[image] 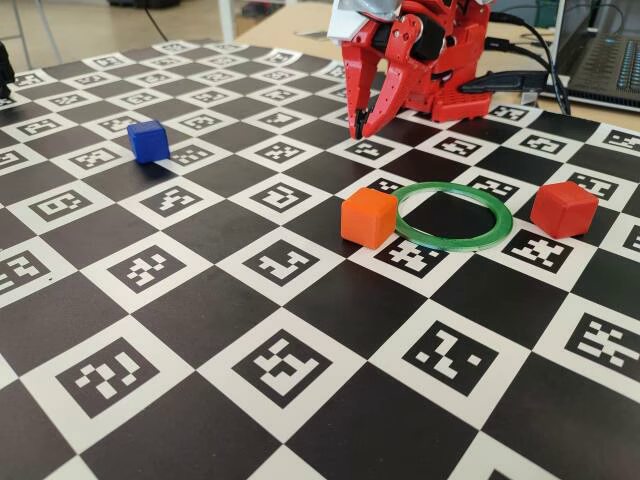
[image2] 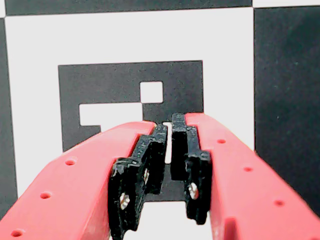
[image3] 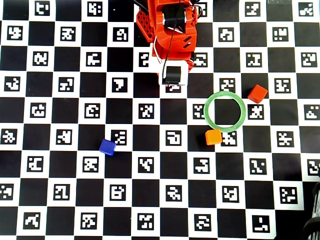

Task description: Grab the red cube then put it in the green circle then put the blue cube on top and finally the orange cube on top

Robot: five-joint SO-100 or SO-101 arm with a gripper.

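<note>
Your tool [image: 360,128] is clenched with nothing in it: in the wrist view the two black fingertips [image2: 145,170] sit nearly together with only a thin slit between them, hanging over a white marker square on the checkered tabletop [image: 300,400]. In the fixed view the tool points down just above the board, close to the red arm base [image: 440,60] at the far edge, well apart from all three cubes. In the overhead view the tool itself is hidden under the wrist. The green circle [image3: 208,114] lies flat on the tabletop to the lower right of the arm in the overhead view, its centre open and showing only board. The orange cube [image3: 213,136] sits just outside the ring at its lower left in that view, touching or almost touching the rim; in the fixed view [image: 368,218] it overlaps the ring's left edge [image: 480,240], so you can't tell contact for sure. The red cube [image3: 258,93] sits just beside the ring at its upper right in the overhead view, with a small gap; in the fixed view [image: 563,208] it's to the right of the ring. The blue cube [image3: 107,147] is alone, well apart on the left side of the board in the overhead view, and far left in the fixed view [image: 148,140].
</note>
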